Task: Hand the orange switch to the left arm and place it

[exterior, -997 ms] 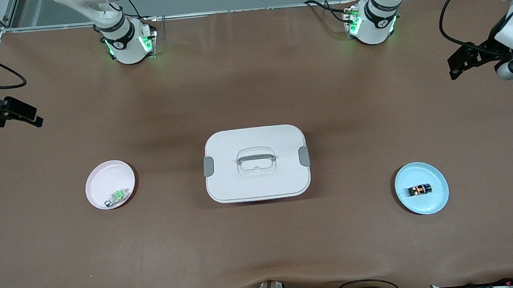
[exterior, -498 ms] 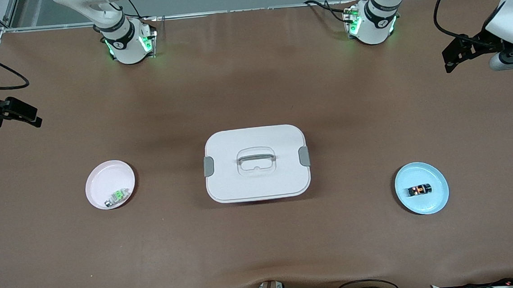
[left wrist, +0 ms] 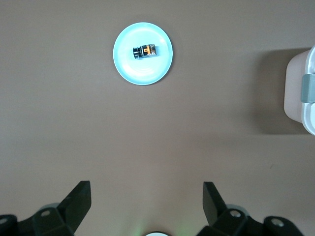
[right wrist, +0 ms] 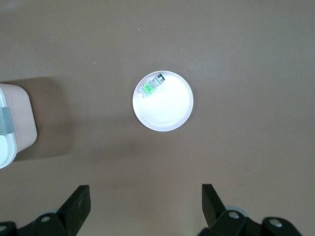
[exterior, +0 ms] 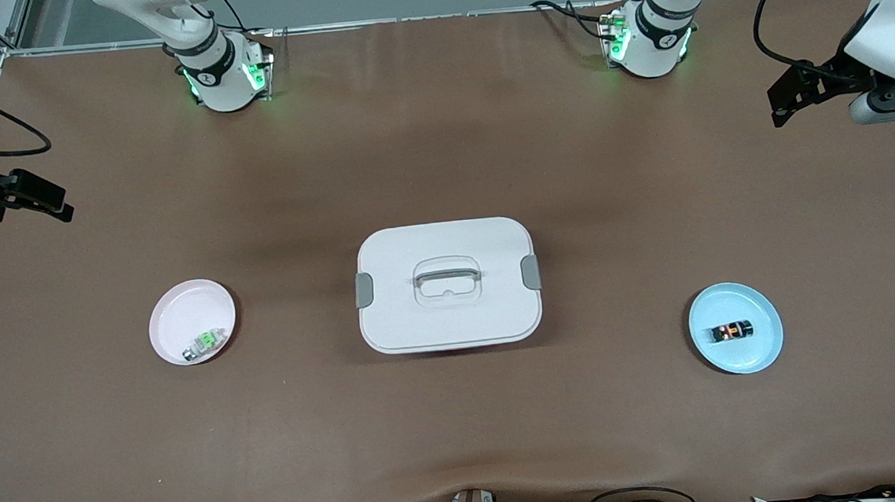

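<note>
Orange switch (exterior: 731, 331) flat in blue plate (exterior: 761, 347), long axis along table's length, both grippers wide, empty.

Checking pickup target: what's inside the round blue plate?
The stubby black orange switch lies on its side in the round blue plate, alone. The plate's surface under the switch is covered.
</note>
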You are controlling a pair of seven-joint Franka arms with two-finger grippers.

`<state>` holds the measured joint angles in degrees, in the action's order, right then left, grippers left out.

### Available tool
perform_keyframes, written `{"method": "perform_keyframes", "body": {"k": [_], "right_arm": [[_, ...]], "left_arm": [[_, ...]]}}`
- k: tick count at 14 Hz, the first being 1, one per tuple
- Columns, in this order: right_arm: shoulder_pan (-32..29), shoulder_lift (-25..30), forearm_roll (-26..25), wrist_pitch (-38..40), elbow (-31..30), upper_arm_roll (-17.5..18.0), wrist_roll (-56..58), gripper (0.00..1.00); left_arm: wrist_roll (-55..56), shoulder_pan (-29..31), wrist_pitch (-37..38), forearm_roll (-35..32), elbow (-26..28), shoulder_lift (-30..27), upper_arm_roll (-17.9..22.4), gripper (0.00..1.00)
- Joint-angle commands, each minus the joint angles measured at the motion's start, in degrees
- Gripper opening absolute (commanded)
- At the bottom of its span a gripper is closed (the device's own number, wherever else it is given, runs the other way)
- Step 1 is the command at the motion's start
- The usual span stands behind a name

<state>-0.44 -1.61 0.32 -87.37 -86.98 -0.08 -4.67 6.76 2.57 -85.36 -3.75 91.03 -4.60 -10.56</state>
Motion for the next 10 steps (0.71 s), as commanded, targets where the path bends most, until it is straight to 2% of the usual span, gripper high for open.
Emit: {"method": "perform_keyframes", "body": {"k": [1,6,10], "right_arm": [[0.27,1.52,-0.49,-0.61,-0.91,-0.1,0.19,1.0],[0.27,1.7,-0.32,-0.7,-0.64,-0.01,0.1,1.0],[0.53,1.53,-0.23,-0.7,-0.03,0.08,-0.43,1.0]], "left_arm": [[-0.6,1.03,-0.51,0.94,0.55,-0.06,-0.69,1.0],[-0.69,1.03,-0.86,2.0,0.38,0.82,-0.6,1.0],[-0.69,1.3,-0.77,1.91,-1.82,1.7,-0.25,1.0]]}}
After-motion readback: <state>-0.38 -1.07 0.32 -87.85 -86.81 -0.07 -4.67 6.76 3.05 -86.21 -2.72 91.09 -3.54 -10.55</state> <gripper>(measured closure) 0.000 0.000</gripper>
